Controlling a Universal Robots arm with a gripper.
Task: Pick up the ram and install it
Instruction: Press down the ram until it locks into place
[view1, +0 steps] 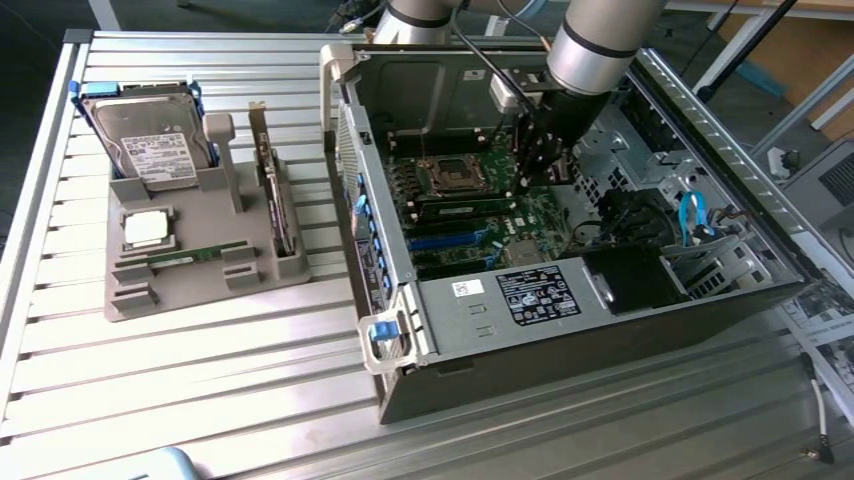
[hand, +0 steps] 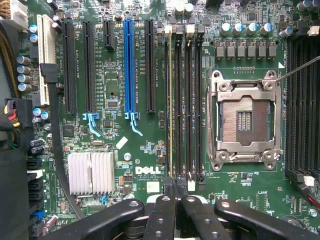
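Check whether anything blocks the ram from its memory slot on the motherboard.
Nothing visible does. The ram already stands edge-on in the memory slot farthest from the processor socket, next to the empty slots. The shut gripper is at one end of it. No cable crosses that slot.

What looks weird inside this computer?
The big square socket on the green board has no chip in it. A square silver chip lies out on the grey tray beside the case instead. Nothing looks spilled or broken.
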